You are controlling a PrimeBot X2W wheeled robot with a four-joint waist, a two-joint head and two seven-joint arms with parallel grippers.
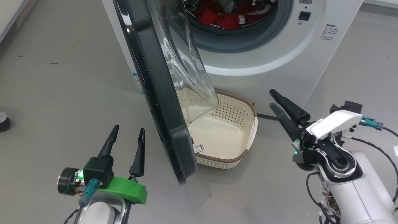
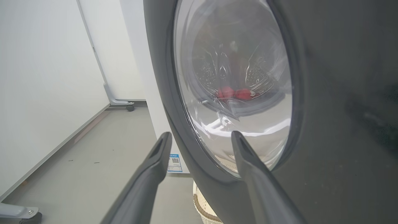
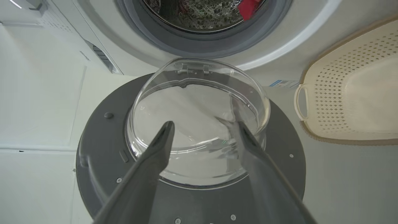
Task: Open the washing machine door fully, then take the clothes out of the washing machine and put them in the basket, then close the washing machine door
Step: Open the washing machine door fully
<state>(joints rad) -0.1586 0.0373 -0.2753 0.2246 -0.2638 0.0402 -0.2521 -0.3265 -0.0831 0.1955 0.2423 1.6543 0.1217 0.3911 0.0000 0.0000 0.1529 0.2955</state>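
Left end effector (image 1: 129, 127) splayed beside door (image 1: 155, 93)

Door (image 1: 158, 93) swung out before washer (image 1: 279, 62). Basket (image 1: 220, 133) on floor (image 1: 62, 93) before washer, just right of door, partly behind it. Clothes (image 1: 228, 20) in washer. Left gripper (image 1: 129, 127) left of door, right gripper (image 1: 272, 98) right of basket.

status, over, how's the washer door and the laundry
Left gripper, right gripper open, empty. Round black-rimmed glass door stands open. Red clothes inside white washing machine; cream perforated basket empty. Door between left gripper and basket.
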